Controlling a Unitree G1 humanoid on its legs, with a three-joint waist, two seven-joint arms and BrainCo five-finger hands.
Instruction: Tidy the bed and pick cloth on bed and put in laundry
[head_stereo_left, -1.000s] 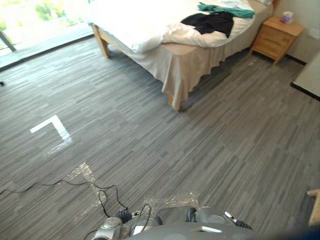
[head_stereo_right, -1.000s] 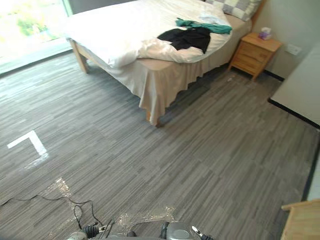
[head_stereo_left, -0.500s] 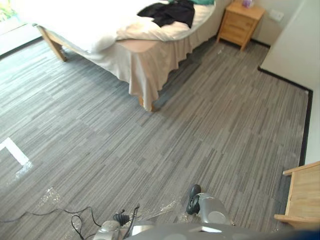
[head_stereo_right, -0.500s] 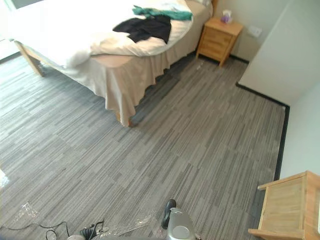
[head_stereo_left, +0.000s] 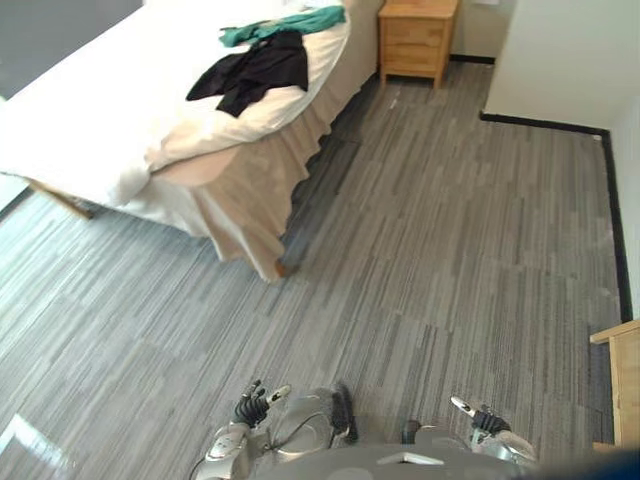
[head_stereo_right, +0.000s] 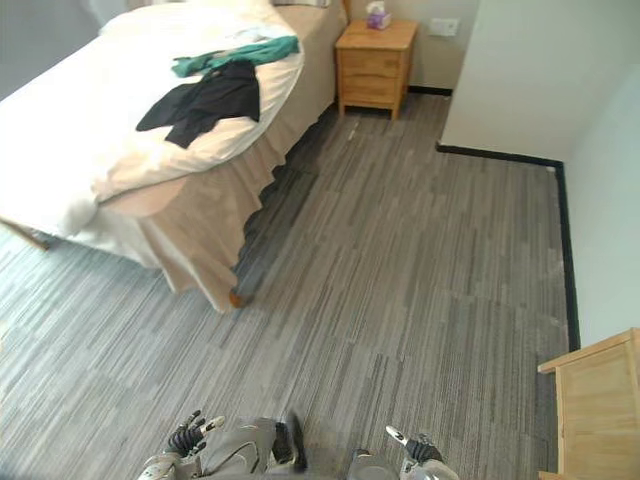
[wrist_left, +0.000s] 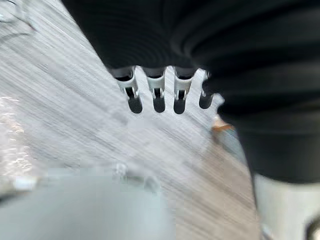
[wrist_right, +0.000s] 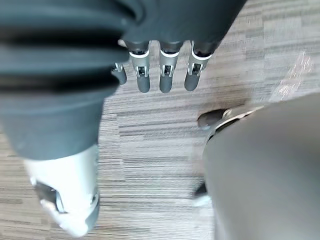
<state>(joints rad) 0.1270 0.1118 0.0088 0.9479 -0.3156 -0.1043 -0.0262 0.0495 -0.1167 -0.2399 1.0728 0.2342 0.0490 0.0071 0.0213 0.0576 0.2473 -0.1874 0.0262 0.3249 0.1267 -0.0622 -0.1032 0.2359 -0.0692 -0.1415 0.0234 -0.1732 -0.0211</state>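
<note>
1. the black cloth (head_stereo_left: 250, 72) lies crumpled on the white cover of the bed (head_stereo_left: 100, 130), near the side edge that faces the open floor (head_stereo_left: 450, 250).
2. a green cloth (head_stereo_left: 285, 22) lies just beyond the black one, touching it, closer to the head of the bed.
3. the white cover is rumpled at the near corner, where it bunches above the beige bed skirt (head_stereo_left: 250, 205) that hangs to the floor.
4. the left hand (head_stereo_left: 250, 408) hangs low beside the robot, well apart from the bed; its wrist view shows the fingers (wrist_left: 158, 95) loose and fairly straight over the grey floor, holding nothing.
5. the right hand (head_stereo_left: 478, 416) hangs low on the other side, fingers (wrist_right: 166, 75) likewise relaxed and empty.
6. a wooden nightstand (head_stereo_left: 415, 38) stands by the head of the bed, against the wall, with a tissue box (head_stereo_right: 377, 15) on top.
7. a light wooden piece of furniture (head_stereo_right: 595, 400) shows at the right edge, well apart from the bed.
</note>
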